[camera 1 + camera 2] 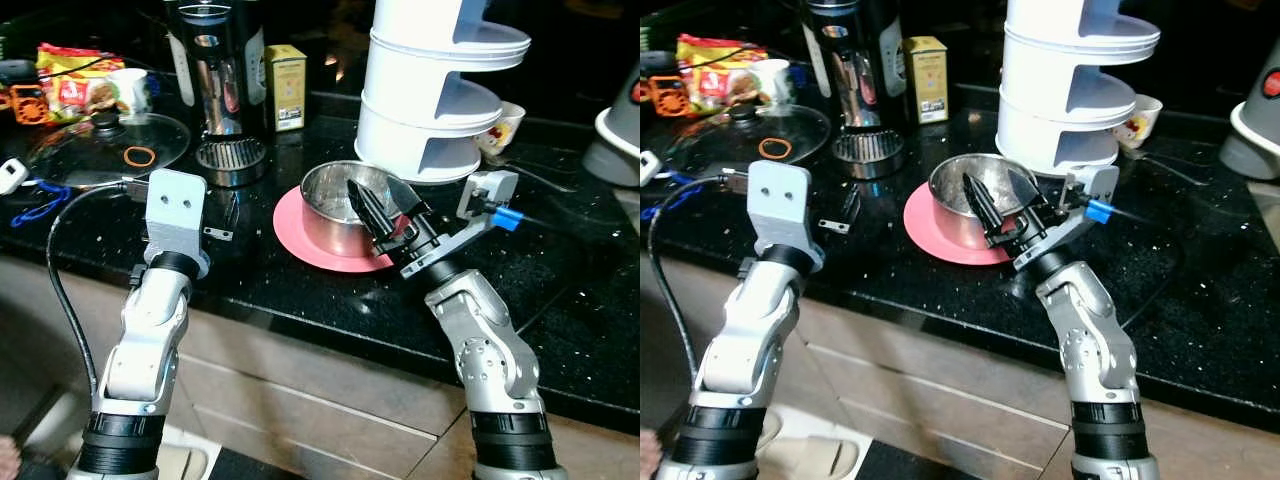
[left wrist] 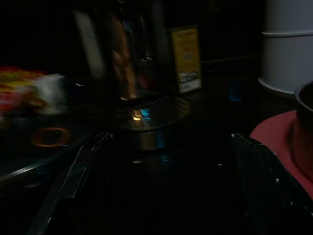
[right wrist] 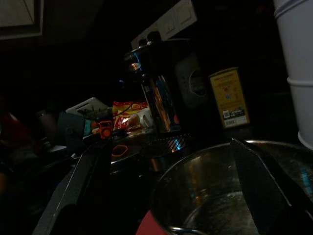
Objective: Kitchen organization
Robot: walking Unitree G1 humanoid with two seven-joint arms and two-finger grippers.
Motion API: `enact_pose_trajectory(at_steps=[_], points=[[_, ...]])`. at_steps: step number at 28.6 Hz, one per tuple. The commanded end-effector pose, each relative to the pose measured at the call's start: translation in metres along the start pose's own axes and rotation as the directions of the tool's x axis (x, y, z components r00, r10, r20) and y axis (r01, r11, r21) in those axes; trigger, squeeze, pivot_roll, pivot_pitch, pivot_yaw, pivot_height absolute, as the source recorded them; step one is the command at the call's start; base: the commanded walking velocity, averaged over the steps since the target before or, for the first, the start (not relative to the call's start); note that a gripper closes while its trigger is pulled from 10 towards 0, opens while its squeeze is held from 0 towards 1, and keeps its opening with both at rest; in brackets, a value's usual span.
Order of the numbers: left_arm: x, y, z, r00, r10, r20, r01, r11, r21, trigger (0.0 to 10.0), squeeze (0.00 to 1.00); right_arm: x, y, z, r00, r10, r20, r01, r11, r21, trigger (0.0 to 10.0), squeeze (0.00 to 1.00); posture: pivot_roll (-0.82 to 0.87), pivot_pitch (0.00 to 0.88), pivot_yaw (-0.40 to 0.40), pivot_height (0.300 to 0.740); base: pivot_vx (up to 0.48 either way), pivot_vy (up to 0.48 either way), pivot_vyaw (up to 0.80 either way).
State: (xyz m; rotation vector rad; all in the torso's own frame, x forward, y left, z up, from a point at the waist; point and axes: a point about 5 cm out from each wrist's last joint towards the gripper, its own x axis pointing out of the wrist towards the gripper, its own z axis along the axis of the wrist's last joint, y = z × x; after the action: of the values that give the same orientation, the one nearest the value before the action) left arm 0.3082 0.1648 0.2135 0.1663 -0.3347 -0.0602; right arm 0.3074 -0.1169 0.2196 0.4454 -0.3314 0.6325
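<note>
While its two black fingers stand spread apart and empty, the right gripper (image 1: 385, 208) hangs at the near rim of a steel bowl (image 1: 340, 200) seated on a pink plate (image 1: 300, 245) on the black counter (image 1: 560, 290). Behind the bowl rises a white tiered rack (image 1: 440, 90); left of it, the left gripper (image 2: 166, 196), fingers also parted and holding nothing, faces a coffee machine (image 1: 215, 60).

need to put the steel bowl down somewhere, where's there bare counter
Bare counter lies to the robot's right of the pink plate, in front of the white tiered container. A narrower strip runs along the front edge between the two arms. The back left is crowded: glass lid, snack packets, coffee machine. The steel bowl sits on the plate, right gripper open over it.
</note>
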Motion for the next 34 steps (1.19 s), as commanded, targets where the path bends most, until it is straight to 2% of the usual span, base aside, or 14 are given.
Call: enact_pose_trajectory(at_steps=[1, 5, 14, 20, 25, 26, 27, 28, 29, 30, 34], points=[[0.001, -0.012, 0.008, 0.996, -0.073, 0.046, 0.075, 0.996, -0.038, 10.0, 0.00, -0.002, -0.002, 0.000, 1.000, -0.001, -0.010, 0.001, 1.000, 0.011, 10.0, 0.00, 0.05, 0.000, -0.027, 0.740, 0.000, 0.000, -0.80], [0.000, -0.020, 0.009, 0.991, -0.120, 0.052, 0.123, 0.991, -0.051, 10.0, 0.00, -0.002, -0.002, 0.001, 1.000, -0.001, -0.009, 0.001, 1.000, 0.012, 10.0, 0.00, 0.05, 0.000, -0.025, 0.740, 0.000, 0.000, -0.80], [-0.002, -0.023, 0.013, 0.983, -0.168, 0.070, 0.171, 0.985, -0.034, 10.0, 0.00, -0.003, -0.003, 0.001, 1.000, -0.011, -0.004, 0.011, 1.000, 0.014, 10.0, 0.00, 0.05, 0.000, -0.021, 0.740, 0.000, 0.000, -0.80], [-0.002, -0.024, 0.015, 0.979, -0.189, 0.076, 0.191, 0.981, -0.021, 10.0, 0.00, -0.004, -0.004, 0.001, 1.000, -0.017, -0.005, 0.017, 1.000, 0.016, 10.0, 0.00, 0.05, 0.000, -0.019, 0.740, 0.000, 0.000, -0.30], [-0.001, -0.022, 0.020, 0.966, -0.246, 0.085, 0.244, 0.969, 0.028, 10.0, 0.00, -0.004, -0.004, 0.000, 1.000, -0.019, -0.010, 0.019, 1.000, 0.011, 10.0, 0.00, 0.06, 0.000, -0.021, 0.740, 0.000, 0.000, 0.00], [0.001, -0.020, 0.028, 0.950, -0.296, 0.094, 0.291, 0.954, 0.066, 10.0, 0.00, -0.004, -0.004, 0.000, 1.000, -0.020, -0.013, 0.020, 1.000, 0.006, 10.0, 0.00, 0.05, 0.000, -0.020, 0.740, 0.000, 0.000, 0.00], [0.001, -0.020, 0.028, 0.950, -0.296, 0.094, 0.291, 0.954, 0.066, 10.0, 0.00, -0.004, -0.004, 0.000, 1.000, -0.020, -0.013, 0.020, 1.000, 0.006, 10.0, 0.00, 0.05, 0.000, -0.020, 0.740, 0.000, 0.000, 0.00], [0.003, -0.017, 0.034, 0.932, -0.352, 0.091, 0.339, 0.932, 0.130, 10.0, 0.00, -0.003, -0.004, -0.001, 1.000, -0.019, -0.015, 0.019, 1.000, 0.005, 10.0, 0.00, 0.06, 0.000, -0.021, 0.740, 0.000, 0.000, 0.00], [0.003, -0.017, 0.034, 0.932, -0.352, 0.091, 0.339, 0.932, 0.130, 10.0, 0.00, -0.003, -0.004, -0.001, 1.000, -0.019, -0.015, 0.019, 1.000, 0.005, 10.0, 0.00, 0.06, 0.000, -0.021, 0.740, 0.000, 0.000, 0.00], [0.004, -0.014, 0.044, 0.902, -0.422, 0.089, 0.400, 0.896, 0.192, 10.0, 0.00, -0.003, -0.004, -0.001, 1.000, -0.017, -0.019, 0.017, 1.000, 0.000, 10.0, 0.00, 0.05, 0.000, -0.018, 0.740, 0.000, 0.000, 0.00], [0.003, -0.014, 0.057, 0.847, -0.526, 0.081, 0.487, 0.828, 0.277, 10.0, 0.00, -0.002, -0.003, -0.002, 1.000, -0.015, -0.021, 0.015, 1.000, -0.003, 10.0, 0.00, 0.06, 0.000, -0.019, 0.740, 0.000, 0.000, 0.00]])
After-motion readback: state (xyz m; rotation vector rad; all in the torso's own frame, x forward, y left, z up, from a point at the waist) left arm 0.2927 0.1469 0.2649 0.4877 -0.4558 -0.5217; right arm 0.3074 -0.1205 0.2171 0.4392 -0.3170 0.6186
